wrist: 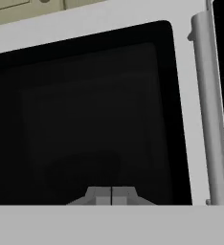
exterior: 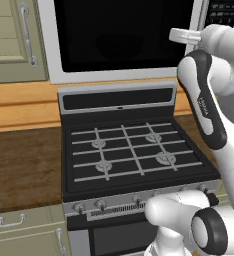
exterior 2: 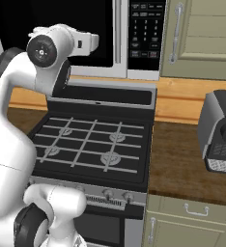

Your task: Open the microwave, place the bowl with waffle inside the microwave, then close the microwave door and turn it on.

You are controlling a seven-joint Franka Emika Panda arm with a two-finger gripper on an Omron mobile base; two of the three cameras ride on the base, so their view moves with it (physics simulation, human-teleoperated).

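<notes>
Hand view: the pincer [wrist: 111, 196], clenched on nothing, faces the microwave door [wrist: 85, 110], shut, its single bar handle [wrist: 210, 110] to the right. Above the stove [exterior: 129, 150] hangs the microwave [exterior 2: 134, 34], partly cut off; its interior is too dark to read.

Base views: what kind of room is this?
A rendered home kitchen, by the look of it: a gas stove under a built-in microwave, beige cabinets, and a wooden counter.

Wooden counter [exterior 2: 182, 159] (coffee machine [exterior 2: 220, 132] on it).
</notes>
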